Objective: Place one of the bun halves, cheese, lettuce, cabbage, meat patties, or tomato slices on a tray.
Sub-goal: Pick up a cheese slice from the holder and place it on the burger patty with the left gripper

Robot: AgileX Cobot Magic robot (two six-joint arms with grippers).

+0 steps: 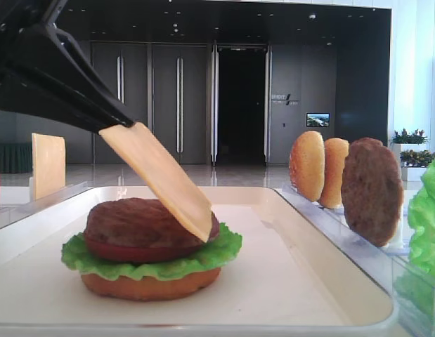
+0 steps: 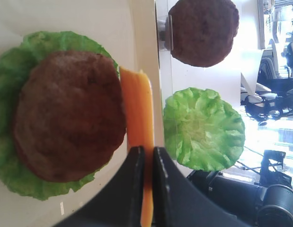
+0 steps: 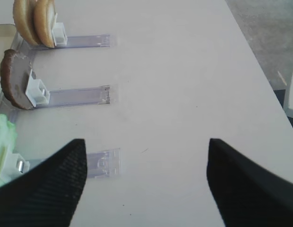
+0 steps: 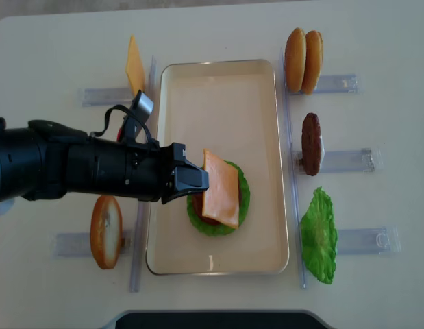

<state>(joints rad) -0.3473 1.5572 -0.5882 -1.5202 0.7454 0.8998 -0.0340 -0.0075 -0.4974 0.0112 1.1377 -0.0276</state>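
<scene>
Cheese on its way down to the stack, and you're the one holding it.

Your left gripper is clamped on one edge of the cheese, which hangs tilted, its low corner at the meat patty that tops the lettuce, a tomato slice and a bun half on the tray. From here I'd say you need to lower and level the slice over the patty, then let go. Your right gripper waits spread wide over bare table, holding nothing, near the racks.
</scene>
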